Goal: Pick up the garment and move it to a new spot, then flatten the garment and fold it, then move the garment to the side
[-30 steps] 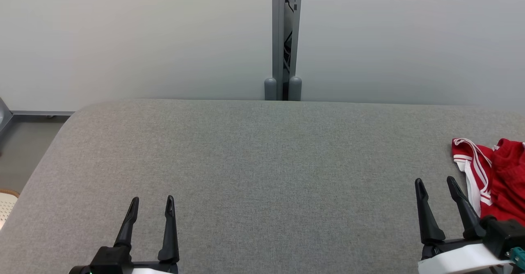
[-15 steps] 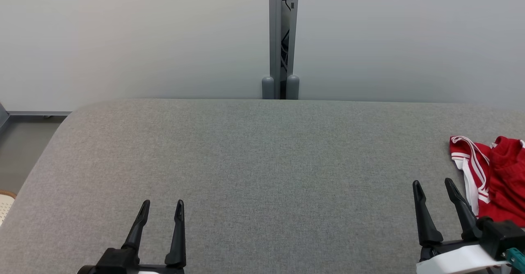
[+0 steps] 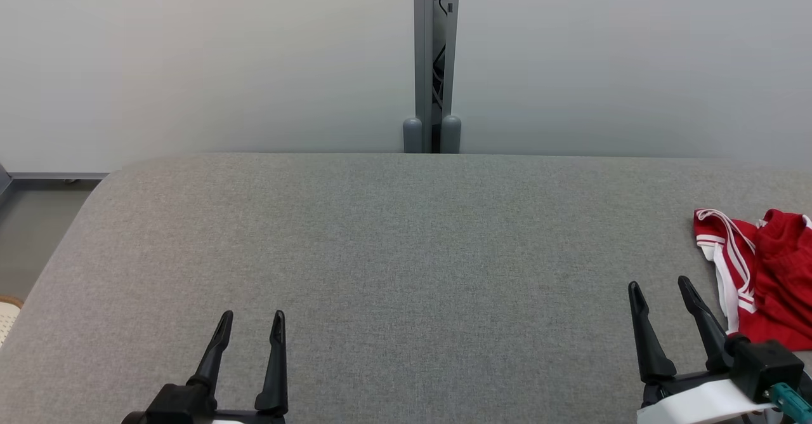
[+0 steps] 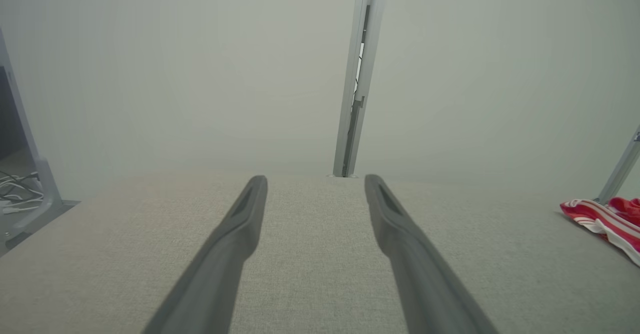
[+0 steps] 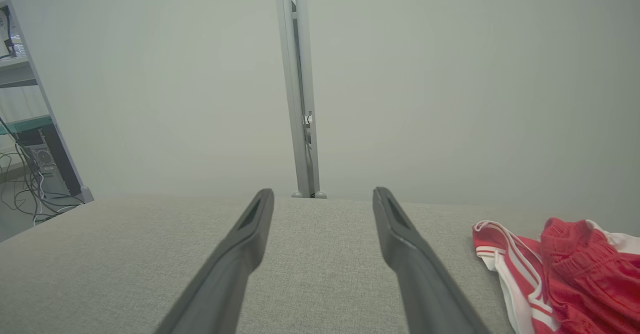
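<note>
Overall: a grey cloth-covered table (image 3: 393, 240) stands against a pale partition (image 3: 190, 56), and both arms sit low at its near edge.
Garment: the garment (image 3: 767, 278) is red with white stripes and trim. It lies crumpled in a loose heap at the table's right end, and the edge of the head view cuts part of it off.
Garment, from the wrists: the right wrist view has it close by on the right (image 5: 565, 269). The left wrist view catches it as a small red patch far off to the right (image 4: 605, 219).
Left gripper: the left gripper (image 3: 252, 316) is at the near left, well apart from the garment. Its two dark fingers are spread wide with bare cloth between them (image 4: 315, 179), and it holds nothing.
Right gripper: the right gripper (image 3: 658, 282) is at the near right, just beside the garment's striped edge. Its fingers are parted and empty (image 5: 323, 192).
Post: a grey upright post (image 3: 431, 62) divides the partition's two panels behind the middle of the table's far edge.
Floor: a strip of floor (image 3: 38, 233) shows past the table's left end.
Cables: loose cables (image 5: 20, 184) trail off to the left beyond the partition.
</note>
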Robot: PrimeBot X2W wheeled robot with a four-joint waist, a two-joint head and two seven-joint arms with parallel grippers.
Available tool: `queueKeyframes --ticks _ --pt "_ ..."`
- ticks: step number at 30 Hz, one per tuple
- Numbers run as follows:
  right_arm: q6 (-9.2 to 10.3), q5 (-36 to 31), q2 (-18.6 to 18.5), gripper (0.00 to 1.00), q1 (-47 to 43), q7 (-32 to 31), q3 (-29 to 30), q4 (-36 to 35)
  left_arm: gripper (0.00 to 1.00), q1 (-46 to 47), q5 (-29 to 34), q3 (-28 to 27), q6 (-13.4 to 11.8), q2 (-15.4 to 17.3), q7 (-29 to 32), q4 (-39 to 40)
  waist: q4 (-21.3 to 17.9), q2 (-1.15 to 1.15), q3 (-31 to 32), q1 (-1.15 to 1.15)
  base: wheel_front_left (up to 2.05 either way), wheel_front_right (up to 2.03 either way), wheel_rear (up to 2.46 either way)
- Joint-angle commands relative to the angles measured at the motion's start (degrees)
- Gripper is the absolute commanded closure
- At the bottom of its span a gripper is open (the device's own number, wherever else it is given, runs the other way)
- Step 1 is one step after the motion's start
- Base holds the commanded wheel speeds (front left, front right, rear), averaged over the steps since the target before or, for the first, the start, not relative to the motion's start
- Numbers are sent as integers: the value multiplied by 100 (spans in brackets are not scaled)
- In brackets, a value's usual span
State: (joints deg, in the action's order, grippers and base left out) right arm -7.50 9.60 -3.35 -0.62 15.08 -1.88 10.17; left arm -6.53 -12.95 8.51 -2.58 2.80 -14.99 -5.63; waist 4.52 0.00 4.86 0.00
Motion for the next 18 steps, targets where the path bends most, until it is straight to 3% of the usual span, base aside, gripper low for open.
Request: queueKeyframes --ticks 1,9,10,18 --pt "4 -6 -18 0 21 10 22 2 0 76 -23 -9 27 27 -18 -22 0 0 -3 0 0 0 0" --pt "4 -9 -3 0 31 10 45 24 0 62 -134 -50 89 27 -18 88 4 0 -5 0 0 0 0" --pt "0 1 7 100 5 0 27 13 100 4 -121 -30 58 1 0 76 2 0 -6 0 0 0 0" --pt "0 517 28 100 -39 -213 203 127 100 -2 -623 24 87 -12 87 -29 -16 0 -24 0 0 0 0"
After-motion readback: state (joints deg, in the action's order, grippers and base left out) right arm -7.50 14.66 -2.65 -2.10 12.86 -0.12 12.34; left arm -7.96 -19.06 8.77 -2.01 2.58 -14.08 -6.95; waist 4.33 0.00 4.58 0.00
